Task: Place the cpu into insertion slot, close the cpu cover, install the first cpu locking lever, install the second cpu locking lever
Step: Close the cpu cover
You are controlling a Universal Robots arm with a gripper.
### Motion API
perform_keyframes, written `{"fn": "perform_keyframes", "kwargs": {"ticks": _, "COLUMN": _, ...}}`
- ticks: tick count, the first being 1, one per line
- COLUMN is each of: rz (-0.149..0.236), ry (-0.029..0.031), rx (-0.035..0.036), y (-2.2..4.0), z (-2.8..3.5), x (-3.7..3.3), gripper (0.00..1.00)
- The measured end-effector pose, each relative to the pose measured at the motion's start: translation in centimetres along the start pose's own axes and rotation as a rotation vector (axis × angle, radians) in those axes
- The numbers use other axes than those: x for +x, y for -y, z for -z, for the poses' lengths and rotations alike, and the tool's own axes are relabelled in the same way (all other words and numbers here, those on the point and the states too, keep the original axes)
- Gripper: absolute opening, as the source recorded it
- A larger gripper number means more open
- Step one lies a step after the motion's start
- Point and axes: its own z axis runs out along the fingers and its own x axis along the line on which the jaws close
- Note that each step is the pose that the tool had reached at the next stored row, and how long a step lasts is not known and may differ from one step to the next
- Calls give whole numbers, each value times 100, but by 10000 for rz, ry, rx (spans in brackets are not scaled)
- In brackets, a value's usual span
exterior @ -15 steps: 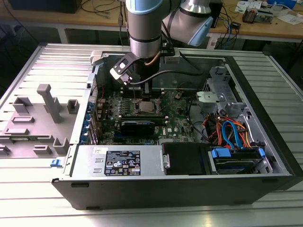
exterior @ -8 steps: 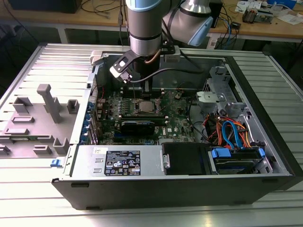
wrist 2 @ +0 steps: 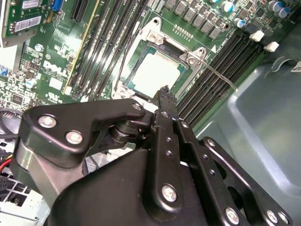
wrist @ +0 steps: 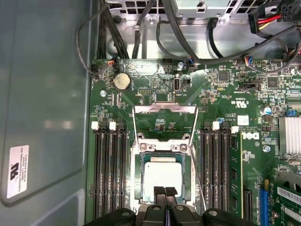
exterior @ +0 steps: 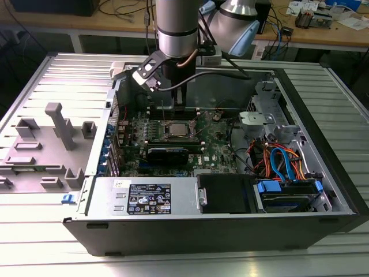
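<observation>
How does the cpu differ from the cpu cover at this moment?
The cpu is a solid silver square; the cpu cover is a thin frame, with the green motherboard showing through its window. The cpu lies flat in the socket; the cpu cover stands raised open, off the cpu. Both are silver metal.

In the first wrist view the picture's edge cuts off the gripper (wrist: 165,190), leaving just its closed fingertips (wrist: 160,192) in sight. They cover one edge of the cpu (wrist: 162,175). Whether they touch it cannot be told. The cables (wrist: 188,23) run out of frame. In the second wrist view the gripper's body hides a large part of the board (wrist 2: 56,70), and one fingertip covers a corner of the cpu. In the exterior view the arm (exterior: 176,29) is cut off at the top edge.
</observation>
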Motion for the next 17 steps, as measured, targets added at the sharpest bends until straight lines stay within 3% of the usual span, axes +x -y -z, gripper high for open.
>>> {"fn": "perform_keyframes", "kwargs": {"ticks": 11, "rz": 0, "ry": -1, "rx": 0, "y": -8, "z": 131, "x": 3, "gripper": 11}}
{"fn": "perform_keyframes", "kwargs": {"ticks": 17, "rz": 2, "ry": -3, "rx": 0, "y": -14, "z": 132, "x": 2, "gripper": 11}}
